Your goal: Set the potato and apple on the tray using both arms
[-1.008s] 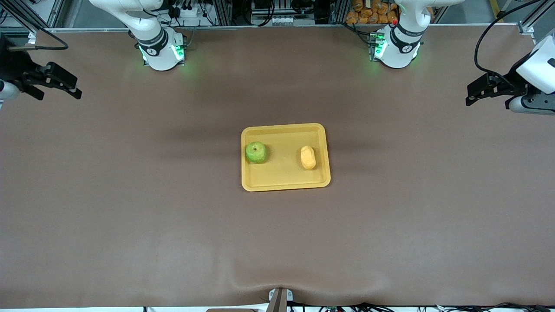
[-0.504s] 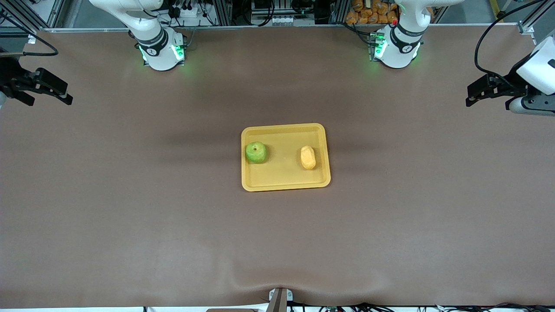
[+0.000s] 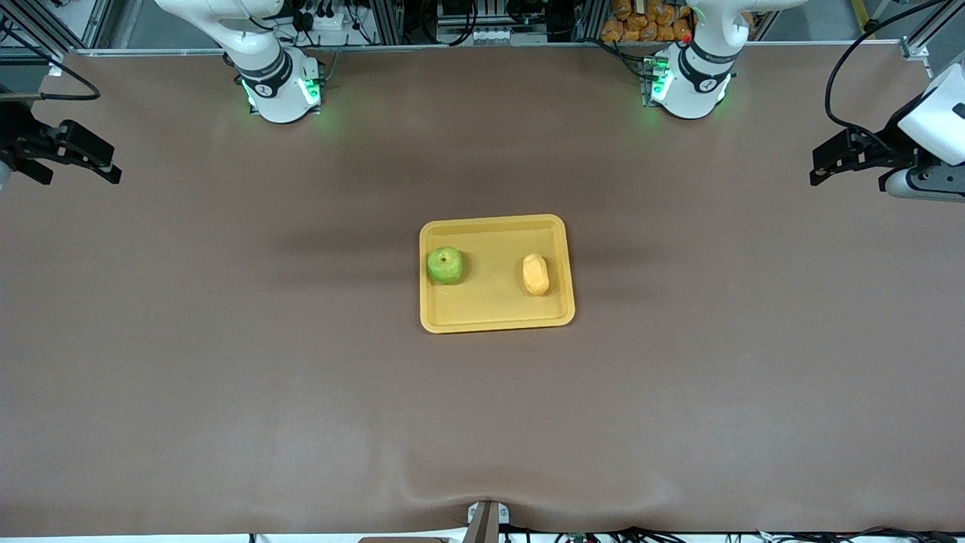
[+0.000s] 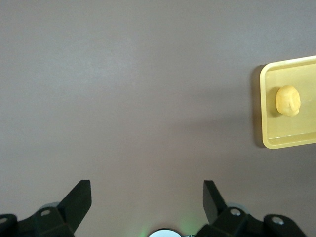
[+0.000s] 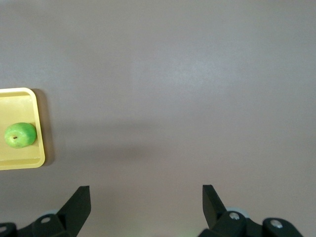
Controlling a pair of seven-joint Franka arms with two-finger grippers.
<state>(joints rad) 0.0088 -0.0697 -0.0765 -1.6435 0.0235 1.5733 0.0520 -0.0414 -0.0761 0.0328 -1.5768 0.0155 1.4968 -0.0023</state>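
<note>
Resting at frame centre, the tray (image 3: pixel 496 317) carries the apple (image 3: pixel 445 265) and potato (image 3: pixel 535 274), well apart. You see left gripper (image 3: pixel 824 167) and right gripper (image 3: pixel 96 162) spread wide, empty, parked at the frame's edges, so placement looks complete.

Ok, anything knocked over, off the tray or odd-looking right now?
Nothing stands out. The apple and potato sit apart on the tray. The left gripper and right gripper hang open over the table's ends.
</note>
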